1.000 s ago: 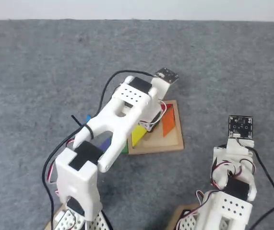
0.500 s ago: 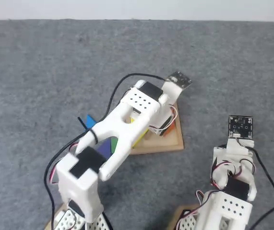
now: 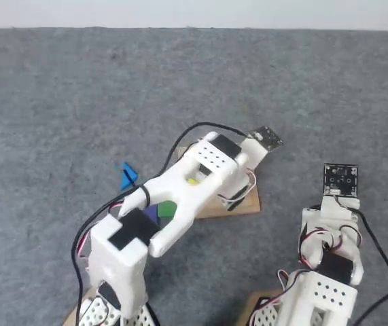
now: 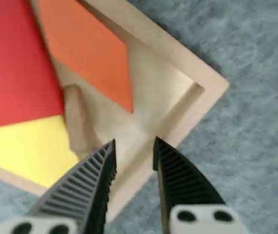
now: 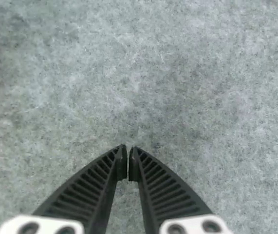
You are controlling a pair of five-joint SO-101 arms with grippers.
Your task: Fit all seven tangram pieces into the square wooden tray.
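Wooden tray holds an orange piece beside a red piece. Left gripper hangs over its bare corner, fingers apart, holding nothing. Right gripper has its fingers pressed together over the carpet.

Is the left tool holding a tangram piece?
No, the left tool hangs open and empty above the wooden tray, at its corner.

The left arm and right arm are white plastic shells around black servo blocks, with grids of small holes, a black cable and thin red wires. The left gripper and right gripper have dark tapering fingers, ribbed on the inner faces, on white mounts with round screw holes.
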